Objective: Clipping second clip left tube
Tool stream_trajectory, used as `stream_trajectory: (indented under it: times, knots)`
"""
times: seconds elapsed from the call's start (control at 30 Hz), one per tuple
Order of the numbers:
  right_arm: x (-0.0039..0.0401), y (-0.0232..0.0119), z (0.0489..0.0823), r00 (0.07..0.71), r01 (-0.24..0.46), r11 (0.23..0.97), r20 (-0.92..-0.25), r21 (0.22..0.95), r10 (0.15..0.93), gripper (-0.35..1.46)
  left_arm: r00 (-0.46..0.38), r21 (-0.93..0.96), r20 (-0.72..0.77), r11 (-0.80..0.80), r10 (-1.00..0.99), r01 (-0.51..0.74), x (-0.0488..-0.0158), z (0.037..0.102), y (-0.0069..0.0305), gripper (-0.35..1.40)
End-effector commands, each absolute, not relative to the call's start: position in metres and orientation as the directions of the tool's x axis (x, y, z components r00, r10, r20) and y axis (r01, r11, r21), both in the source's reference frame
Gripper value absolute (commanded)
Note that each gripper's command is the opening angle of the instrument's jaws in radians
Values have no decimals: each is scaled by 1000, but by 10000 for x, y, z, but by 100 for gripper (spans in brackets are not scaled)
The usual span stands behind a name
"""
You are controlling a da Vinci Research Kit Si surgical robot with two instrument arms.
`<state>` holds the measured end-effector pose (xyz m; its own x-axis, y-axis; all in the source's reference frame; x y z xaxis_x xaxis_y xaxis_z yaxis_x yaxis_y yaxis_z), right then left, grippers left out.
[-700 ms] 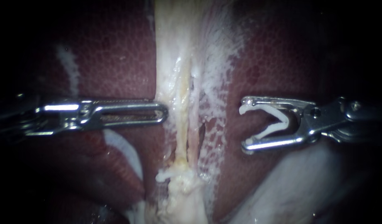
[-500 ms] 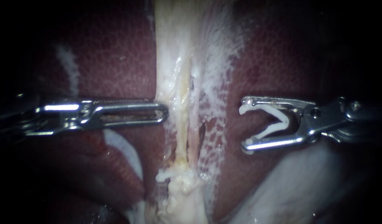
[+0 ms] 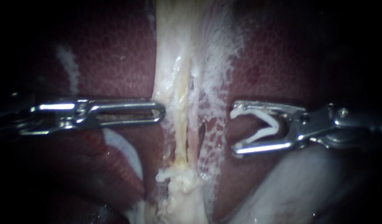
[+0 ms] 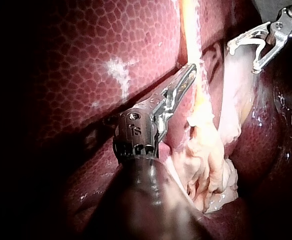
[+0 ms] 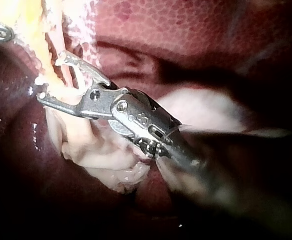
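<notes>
A pale band of tissue (image 3: pixel 174 62) runs down the middle of the liver (image 3: pixel 112 54). In it lie a yellowish left tube (image 3: pixel 181 124) and a pinker right tube (image 3: pixel 193 135). My left instrument (image 3: pixel 161 113) has its jaws shut, the tip against the band's left edge. My right instrument (image 3: pixel 235 128) stands just right of the band, jaws wide apart, with an open white clip (image 3: pixel 261 124) held between them, its mouth towards the tubes. In the right wrist view those jaws (image 5: pixel 51 75) reach the yellow strand (image 5: pixel 31 20). In the left wrist view my left instrument (image 4: pixel 188 72) lies beside that yellow tube (image 4: pixel 189 35).
A ragged whitish lump (image 3: pixel 178 178) hangs at the lower end of the tubes. A pale smooth bulge (image 3: pixel 290 186) lies under my right instrument. White webby film (image 3: pixel 217 54) covers the liver right of the band.
My right instrument with its clip has moved left towards the tubes and slightly down. My left instrument has drawn back a little to the left.
</notes>
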<state>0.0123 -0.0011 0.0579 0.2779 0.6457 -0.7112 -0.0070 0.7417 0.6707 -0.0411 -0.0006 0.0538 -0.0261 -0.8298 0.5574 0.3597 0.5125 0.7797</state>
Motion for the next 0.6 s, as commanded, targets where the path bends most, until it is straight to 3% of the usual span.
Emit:
stream_trajectory:
  times: [0.03,0.4,0.6]
  knots:
    - [128,-16,583,298,-3,735,-701,678,647,58,-30,783,557,513,-830,351,-409,535,-5,-35]
    - [168,-43,614,381,-8,669,-616,743,689,55,-58,791,554,504,-830,347,-400,499,-4,-35]
    - [180,-44,626,388,0,669,-617,743,685,54,-64,792,555,503,-829,345,-400,490,-7,-35]
